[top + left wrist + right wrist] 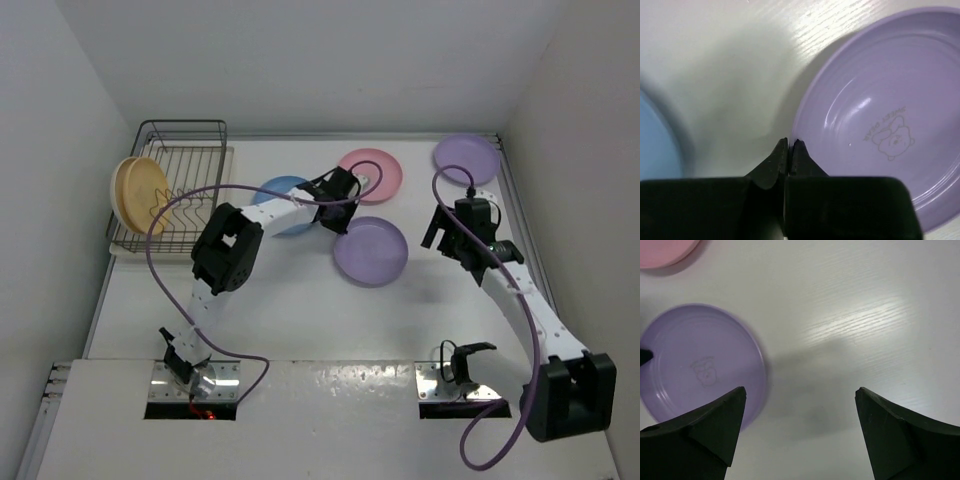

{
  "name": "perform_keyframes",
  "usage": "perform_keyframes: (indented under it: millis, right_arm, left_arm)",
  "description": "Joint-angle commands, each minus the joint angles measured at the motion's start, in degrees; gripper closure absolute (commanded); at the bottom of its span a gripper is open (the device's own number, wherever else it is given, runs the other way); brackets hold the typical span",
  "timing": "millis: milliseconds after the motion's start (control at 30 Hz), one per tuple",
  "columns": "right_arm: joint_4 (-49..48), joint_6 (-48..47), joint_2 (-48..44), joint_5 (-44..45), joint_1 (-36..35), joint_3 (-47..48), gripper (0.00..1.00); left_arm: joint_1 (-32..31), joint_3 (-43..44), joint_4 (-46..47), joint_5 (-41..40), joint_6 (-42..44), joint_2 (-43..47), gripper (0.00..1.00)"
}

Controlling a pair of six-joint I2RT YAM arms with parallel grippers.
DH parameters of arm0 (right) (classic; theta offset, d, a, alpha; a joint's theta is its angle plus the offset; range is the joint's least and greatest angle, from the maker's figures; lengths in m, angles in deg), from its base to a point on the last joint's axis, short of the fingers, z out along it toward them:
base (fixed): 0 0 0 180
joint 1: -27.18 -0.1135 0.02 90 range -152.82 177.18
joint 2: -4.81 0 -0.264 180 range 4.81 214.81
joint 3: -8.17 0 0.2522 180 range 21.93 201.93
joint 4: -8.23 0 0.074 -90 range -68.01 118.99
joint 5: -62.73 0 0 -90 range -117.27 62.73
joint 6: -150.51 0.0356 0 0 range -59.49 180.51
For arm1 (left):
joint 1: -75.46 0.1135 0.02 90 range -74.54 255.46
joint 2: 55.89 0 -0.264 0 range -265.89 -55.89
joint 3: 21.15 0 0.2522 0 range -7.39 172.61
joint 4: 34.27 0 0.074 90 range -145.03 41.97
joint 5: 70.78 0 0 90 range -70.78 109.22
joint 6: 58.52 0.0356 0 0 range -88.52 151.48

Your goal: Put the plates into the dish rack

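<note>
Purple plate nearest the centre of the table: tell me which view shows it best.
Top external: the whole purple plate shows, unobstructed. Left wrist shows it close, its bear mark clear, but cut off by the frame edge. Right wrist shows most of it, its near rim hidden by the right tool.

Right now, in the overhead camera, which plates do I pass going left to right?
Yellowish plates in the dish rack, blue plate, pink plate, far purple plate. Near purple plate skipped: same column as pink.

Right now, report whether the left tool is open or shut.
Shut: the left tool has its black fingers pressed together, holding the near purple plate's rim.
</note>
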Motion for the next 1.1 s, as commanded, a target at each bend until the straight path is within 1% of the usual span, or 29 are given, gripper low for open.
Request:
perform_keyframes:
  millis: [0, 33, 100, 133, 167, 200, 233, 267, 300, 333, 367, 400, 433, 467, 500, 533, 567, 600, 633, 667, 733, 767, 833, 867, 900, 967, 1067]
  right_arm:
    - [0.7, -0.8, -5.5, 4.7, 0.3, -2.3, 0.08]
    - [0.3, -0.9, -6.8, 5.0, 0.4, -2.7, 0.08]
    - [-0.2, -0.9, -8.3, 5.1, 0.3, -3.2, 0.08]
    - [-0.9, -0.9, -8.7, 5.2, 0.5, -3.1, 0.08]
    - [-1.2, -0.9, -8.6, 4.9, 0.7, -3.1, 0.08]
    - [-1.3, -0.8, -8.7, 4.7, 0.6, -2.9, 0.08]
    - [-1.4, -0.8, -8.5, 4.6, 0.3, -2.2, 0.08]
    - [-1.5, -0.7, -8.5, 4.4, 0.3, -2.0, 0.08]
    - [-1.8, -0.6, -8.2, 4.2, 0.5, -1.7, 0.08]
    - [-2.1, -0.7, -7.7, 3.9, 0.6, -1.0, 0.08]
    - [-2.4, -0.7, -7.4, 3.7, 0.5, -0.7, 0.08]
    - [-2.8, -0.7, -7.3, 3.7, 0.5, -0.2, 0.08]
    - [-2.8, -0.7, -6.9, 3.2, 0.6, 0.0, 0.08]
    - [-3.7, -0.6, -6.6, 2.8, 0.4, 0.2, 0.08]
    - [-4.2, -0.5, -6.4, 2.7, 0.3, 0.5, 0.08]
    - [-4.2, -0.5, -5.9, 2.0, 0.5, 0.7, 0.08]
    - [-4.4, -0.1, -5.5, 1.9, 0.5, 1.1, 0.08]
    - [-4.8, 0.0, -5.1, 1.6, 0.4, 1.4, 0.08]
    - [-4.9, -0.1, -4.7, 0.8, 0.3, 1.8, 0.08]
    - [-4.9, 0.0, -4.1, 0.4, 0.3, 3.0, 0.08]
    - [-4.2, 0.3, -3.2, -0.5, 0.1, 3.9, 0.08]
    - [-4.1, 0.3, -2.7, -0.6, 0.0, 5.4, 0.08]
    - [-3.3, 0.3, -2.2, -1.4, -0.1, 6.8, 0.08]
    - [-3.2, 0.3, -1.8, -1.5, -0.4, 7.6, 0.08]
    - [-2.8, 0.4, -1.8, -1.5, -0.4, 7.8, 0.08]
    - [-2.8, 0.6, -2.1, -1.7, -0.9, 8.5, 0.08]
    - [-2.3, 0.7, -2.2, -1.7, -1.1, 9.2, 0.1]
  left_arm:
    - [0.3, 2.3, -6.1, -7.6, 1.4, 0.6, 1.0]
    - [1.0, 3.7, -8.6, -8.2, 3.8, 1.4, 1.0]
    - [1.8, 8.7, -11.4, -12.2, 6.6, 4.5, 1.0]
    - [2.8, 10.3, -13.5, -13.9, 10.4, 5.9, 1.0]
    - [3.4, 13.0, -14.2, -18.4, 12.4, 7.4, 1.0]
    - [3.9, 13.9, -14.3, -21.0, 14.8, 9.3, 1.0]
    - [4.8, 14.4, -14.3, -24.1, 17.4, 13.4, 1.0]
    - [5.3, 14.4, -14.3, -27.7, 22.3, 15.4, 1.0]
    - [5.3, 15.1, -14.3, -36.2, 24.7, 17.4, 1.0]
    - [7.0, 15.1, -11.9, -40.7, 27.3, 21.5, 1.0]
    - [7.7, 14.0, -10.3, -45.0, 32.4, 23.5, 1.0]
    - [8.5, 11.0, -8.0, -53.2, 35.1, 25.7, 1.0]
    - [9.4, 8.6, -5.1, -56.7, 37.8, 27.9, 1.0]
    - [11.4, 5.9, 2.0, -59.7, 43.9, 32.5, 1.0]
    - [12.4, -0.7, 6.6, -65.3, 47.1, 34.7, 1.0]
    - [14.2, -4.5, 17.2, -67.5, 50.7, 36.9, 1.0]
    - [15.1, -8.1, 22.5, -69.5, 54.6, 38.7, 1.0]
    - [16.1, -11.2, 27.1, -71.2, 61.5, 40.3, 1.0]
    - [17.2, -16.1, 30.6, -73.2, 63.9, 42.4, 1.0]
    - [19.3, -17.9, 35.2, -73.2, 65.4, 43.1, 1.0]
    - [21.5, -22.3, 37.8, -73.8, 67.4, 44.8, 1.0]
    - [23.3, -23.9, 42.3, -73.8, 68.3, 45.3, 1.0]
    - [25.0, -27.1, 48.3, -73.8, 72.1, 46.1, 1.0]
    - [25.7, -29.7, 50.8, -73.1, 73.0, 46.1, 1.0]
    - [26.8, -30.4, 53.2, -73.0, 73.0, 46.1, 1.0]
    - [27.6, -32.4, 55.4, -72.4, 73.9, 45.4, 1.0]
    - [29.1, -36.7, 67.4, -72.4, 80.5, 43.8, 1.0]
